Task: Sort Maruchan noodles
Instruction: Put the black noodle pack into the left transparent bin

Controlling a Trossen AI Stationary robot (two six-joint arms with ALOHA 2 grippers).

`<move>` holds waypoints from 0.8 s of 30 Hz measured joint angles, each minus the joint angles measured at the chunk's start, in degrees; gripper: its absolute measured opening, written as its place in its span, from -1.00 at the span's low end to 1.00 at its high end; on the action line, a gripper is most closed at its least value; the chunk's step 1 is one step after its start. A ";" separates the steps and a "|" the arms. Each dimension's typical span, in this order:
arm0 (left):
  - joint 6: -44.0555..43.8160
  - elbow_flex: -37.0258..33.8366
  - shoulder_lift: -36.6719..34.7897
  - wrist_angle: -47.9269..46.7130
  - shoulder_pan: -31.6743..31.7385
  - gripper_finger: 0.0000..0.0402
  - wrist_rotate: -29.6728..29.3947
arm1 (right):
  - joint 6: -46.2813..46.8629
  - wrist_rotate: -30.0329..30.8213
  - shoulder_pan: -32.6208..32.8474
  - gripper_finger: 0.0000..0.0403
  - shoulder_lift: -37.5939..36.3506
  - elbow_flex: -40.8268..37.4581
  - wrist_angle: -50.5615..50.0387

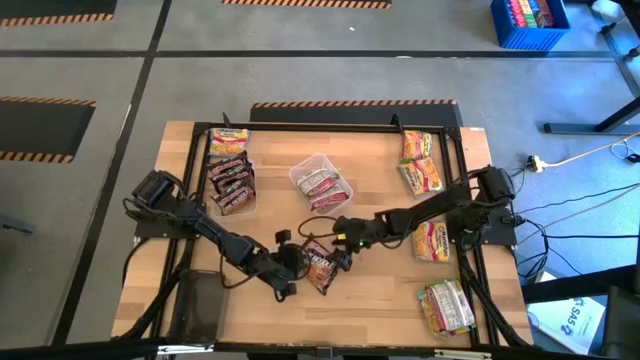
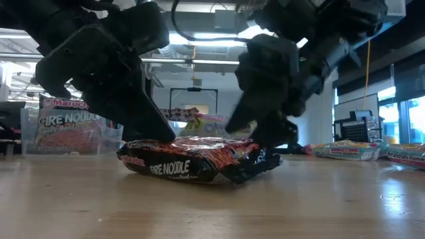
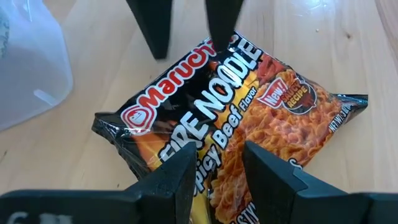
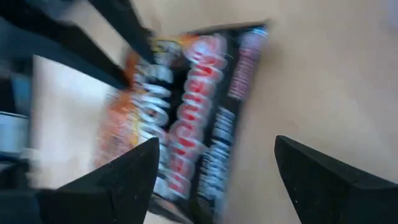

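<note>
Near the front middle of the wooden bench (image 1: 390, 300), a dark Fire Noodle packet (image 1: 320, 267) is seen lying flat on the wood, its orange and black face marked "Spicy Beef Flavor" in the left wrist view. Both hands are gathered at it. The left hand (image 1: 290, 265) is set at the packet's left side with its fingers (image 3: 171, 180) spread apart, the packet's edge lying between them; nothing is clenched. The right hand (image 1: 340, 238) is placed at the packet's far right side, its fingers (image 4: 124, 180) held wide apart above the wrapper, likewise released.

Other Maruchan packets are laid about the bench: a dark stack (image 1: 232, 182) in the left clear tray (image 1: 213, 195), a yellow packet (image 1: 229, 140) just behind it, a couple of packets in the middle tray (image 1: 320, 183), and pale and yellow packets (image 1: 422, 172) along the right side, with further ones (image 1: 446, 306) near the front right corner.
</note>
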 joint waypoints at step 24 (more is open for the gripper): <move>-2.53 2.90 2.17 -3.68 -6.19 -0.36 3.86 | 4.66 -9.71 -1.32 0.49 5.83 -0.91 12.47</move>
